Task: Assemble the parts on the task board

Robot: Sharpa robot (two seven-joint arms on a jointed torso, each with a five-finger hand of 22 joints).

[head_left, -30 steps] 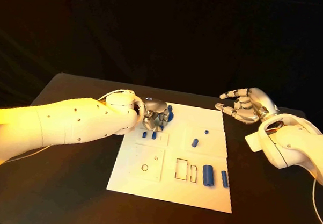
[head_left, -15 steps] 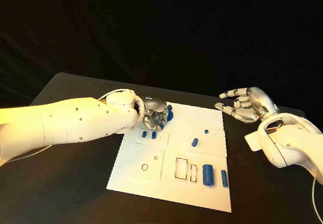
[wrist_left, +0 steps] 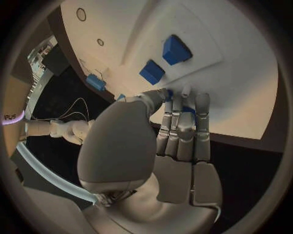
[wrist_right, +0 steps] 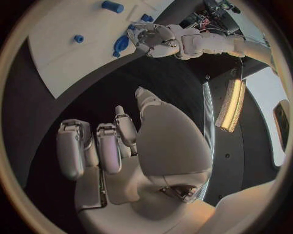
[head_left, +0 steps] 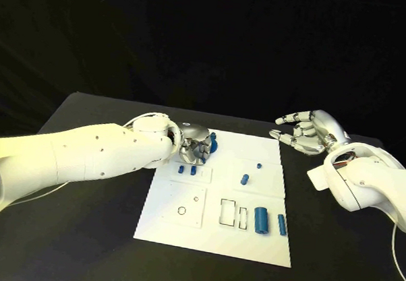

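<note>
While the left hand (head_left: pixel 195 146) closes its fingers on a blue part (head_left: pixel 213 141) on the task board (pickup step), the right hand (head_left: pixel 307 132) hovers empty, fingers curled; lifting comes next.

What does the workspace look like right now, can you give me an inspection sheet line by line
Surface: black table, bare around the board.
Job's things: white task board with blue parts lying on it; one blue part at its far edge.
Clutter: nothing seen.
Hands: left robot hand has its fingers on another small blue part; right robot hand hovers beside the board, fingers curled, holding nothing.
Cables: thin white cable by the right arm.
Surroundings: dark backdrop.
</note>
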